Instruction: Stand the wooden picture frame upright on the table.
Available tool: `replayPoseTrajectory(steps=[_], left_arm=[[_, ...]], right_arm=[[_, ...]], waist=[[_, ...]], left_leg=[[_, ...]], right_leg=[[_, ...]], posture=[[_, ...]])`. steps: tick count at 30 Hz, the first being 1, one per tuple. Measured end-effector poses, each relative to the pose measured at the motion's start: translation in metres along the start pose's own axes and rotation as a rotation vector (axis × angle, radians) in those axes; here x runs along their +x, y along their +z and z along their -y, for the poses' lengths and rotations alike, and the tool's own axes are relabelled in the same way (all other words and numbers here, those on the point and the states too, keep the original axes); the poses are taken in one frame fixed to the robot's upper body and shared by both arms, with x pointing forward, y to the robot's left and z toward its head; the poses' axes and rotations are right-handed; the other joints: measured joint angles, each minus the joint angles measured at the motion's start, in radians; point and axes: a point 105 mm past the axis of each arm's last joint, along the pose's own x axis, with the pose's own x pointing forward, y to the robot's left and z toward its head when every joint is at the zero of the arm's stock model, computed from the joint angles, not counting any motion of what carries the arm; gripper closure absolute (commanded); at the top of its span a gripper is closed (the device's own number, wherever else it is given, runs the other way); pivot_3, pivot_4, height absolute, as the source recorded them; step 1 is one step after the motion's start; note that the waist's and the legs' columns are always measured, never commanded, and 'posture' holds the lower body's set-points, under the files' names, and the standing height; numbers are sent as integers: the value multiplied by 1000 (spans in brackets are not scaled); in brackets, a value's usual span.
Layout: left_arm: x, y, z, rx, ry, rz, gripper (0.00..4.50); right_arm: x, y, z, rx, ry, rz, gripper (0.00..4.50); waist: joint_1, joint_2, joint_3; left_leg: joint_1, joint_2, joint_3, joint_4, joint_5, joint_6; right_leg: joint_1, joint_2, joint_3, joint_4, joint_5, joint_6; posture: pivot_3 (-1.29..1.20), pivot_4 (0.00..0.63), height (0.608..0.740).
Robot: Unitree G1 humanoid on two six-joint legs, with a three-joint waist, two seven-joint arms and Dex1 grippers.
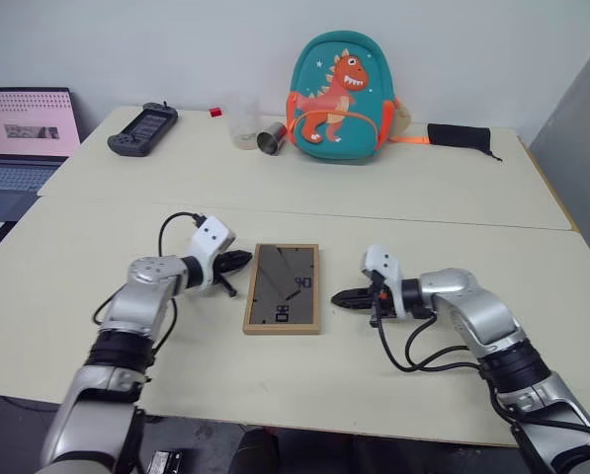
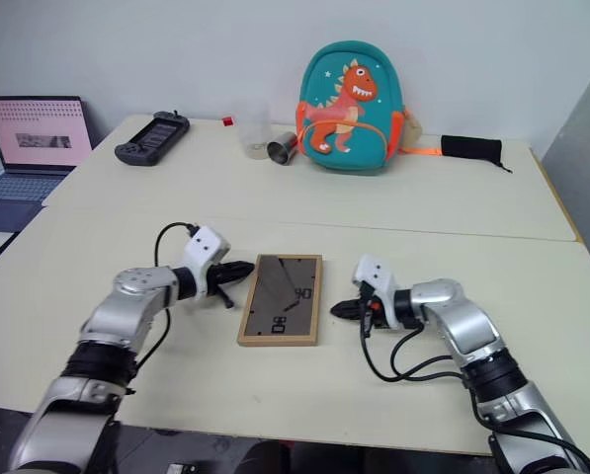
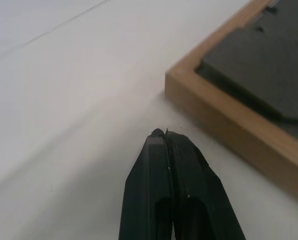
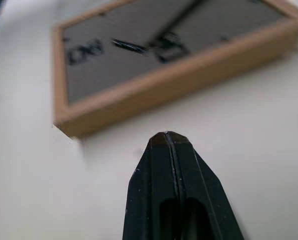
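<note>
You have bright, even light with only soft shadows on the table (image 1: 423,212). Your right wrist view shows the wooden picture frame (image 4: 158,65) out of focus, while the head views stay sharp throughout.

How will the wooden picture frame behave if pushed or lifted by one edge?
The wooden picture frame lies flat, back panel up, on the smooth table, so a side push probably slides it rather than tips it. Its solid wood border looks stiff, so it should lift without flexing. Thin and flat, it likely topples easily once stood up unless its stand is opened.
</note>
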Motion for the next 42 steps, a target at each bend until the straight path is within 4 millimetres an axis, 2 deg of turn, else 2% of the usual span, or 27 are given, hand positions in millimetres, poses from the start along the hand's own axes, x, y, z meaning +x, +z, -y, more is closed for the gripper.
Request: replayPoseTrajectory(steps=[2, 4, 6, 24, 29, 42], left_arm=[[-13, -7, 5, -35, -49, -40, 4450], [-26, -12, 18, -38, -149, -102, 4450], [-25, -12, 23, -36, -189, -119, 4450], [34, 21, 75, 73, -401, -67, 4450], [46, 28, 78, 96, -408, -52, 4450], [52, 31, 78, 123, -391, -35, 4450]], right_arm=[[-8, 0, 5, -1, -28, 1, 4500], [-11, -3, 5, 8, -30, 0, 4500], [-11, -5, 4, 14, -31, -2, 4500], [-15, -15, 3, 44, -85, 5, 4500], [-16, -16, 3, 47, -87, 0, 4500], [-17, -17, -1, 54, -47, -11, 4500]], waist=[[-4, 0, 0], [-5, 0, 0], [-4, 1, 0], [28, 1, 0], [24, 1, 0], [24, 1, 0]], left_leg=[[0, 0, -1, -1, 0, 0], [0, 0, 0, -2, 0, 0], [0, 0, 0, -1, 0, 0], [-1, -2, 0, 2, 0, 0], [-1, -2, 0, 2, 0, 0], [-1, -2, -1, 2, 0, 0]], right_leg=[[0, 0, -1, 0, 0, 0], [0, 1, -1, -1, 0, 0], [0, 0, 0, -1, 0, 0], [2, 0, 1, -2, 1, 1], [1, 0, 1, -1, 1, 1], [2, 0, 1, -1, 1, 1]], posture=[[0, 150, 740], [0, 150, 740], [0, 150, 740], [0, 150, 740], [0, 150, 740], [0, 150, 740]])
